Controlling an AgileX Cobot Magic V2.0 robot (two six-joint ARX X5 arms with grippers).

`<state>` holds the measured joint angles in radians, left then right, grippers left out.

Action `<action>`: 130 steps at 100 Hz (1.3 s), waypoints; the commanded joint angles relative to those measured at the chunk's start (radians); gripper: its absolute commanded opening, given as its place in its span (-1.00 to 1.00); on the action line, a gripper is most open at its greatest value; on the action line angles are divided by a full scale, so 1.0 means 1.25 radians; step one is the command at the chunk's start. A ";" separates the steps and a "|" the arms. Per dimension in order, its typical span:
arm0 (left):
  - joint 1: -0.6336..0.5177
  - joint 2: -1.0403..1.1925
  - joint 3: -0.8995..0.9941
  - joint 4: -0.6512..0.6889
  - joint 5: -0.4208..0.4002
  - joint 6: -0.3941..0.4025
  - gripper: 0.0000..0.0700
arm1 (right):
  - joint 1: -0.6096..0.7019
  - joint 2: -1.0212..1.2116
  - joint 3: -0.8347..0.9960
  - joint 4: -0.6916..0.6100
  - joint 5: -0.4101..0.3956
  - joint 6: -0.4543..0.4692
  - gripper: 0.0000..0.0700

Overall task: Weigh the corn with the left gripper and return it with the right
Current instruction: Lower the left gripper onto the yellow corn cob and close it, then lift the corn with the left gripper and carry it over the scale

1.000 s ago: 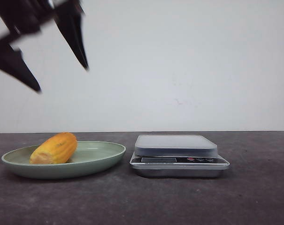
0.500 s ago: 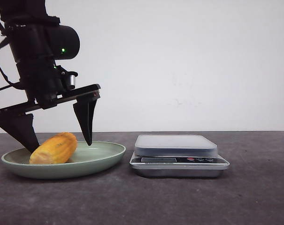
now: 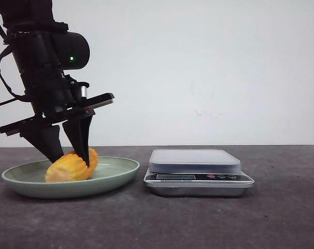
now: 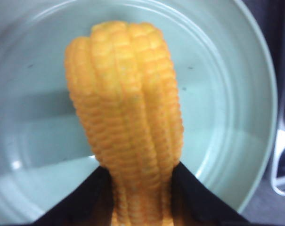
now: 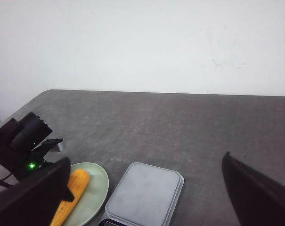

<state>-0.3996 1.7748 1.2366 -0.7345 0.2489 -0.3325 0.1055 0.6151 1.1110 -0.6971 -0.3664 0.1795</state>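
Note:
The corn is a short yellow-orange cob lying in the pale green plate at the left of the table. My left gripper has come down over it, and its two black fingers press against both sides of the cob. In the left wrist view the corn fills the middle, with the black fingers tight against its near end. My right gripper is open and empty, high above the table. It is out of the front view.
A silver digital scale with a flat grey platform stands just right of the plate; it also shows in the right wrist view. The dark grey table ends at a white wall behind.
My left gripper dropped from high up down to the plate, then closed its fingers on the corn. The cob shifted slightly right and turned in the plate.

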 commanded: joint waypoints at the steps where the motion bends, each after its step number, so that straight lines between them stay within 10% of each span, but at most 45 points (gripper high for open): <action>1: -0.006 -0.016 0.014 0.003 0.034 0.019 -0.97 | 0.003 0.004 0.009 0.006 0.001 -0.009 0.87; 74: -0.123 -0.209 0.446 0.073 0.055 -0.002 -0.97 | 0.003 0.004 0.009 0.006 0.000 -0.002 0.87; 130: -0.171 0.100 0.446 0.095 0.054 -0.109 -0.97 | 0.003 0.004 0.009 -0.002 0.008 -0.002 0.87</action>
<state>-0.6033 1.8439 1.7752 -0.6205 0.3134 -0.4320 0.1059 0.6151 1.1110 -0.6998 -0.3630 0.1799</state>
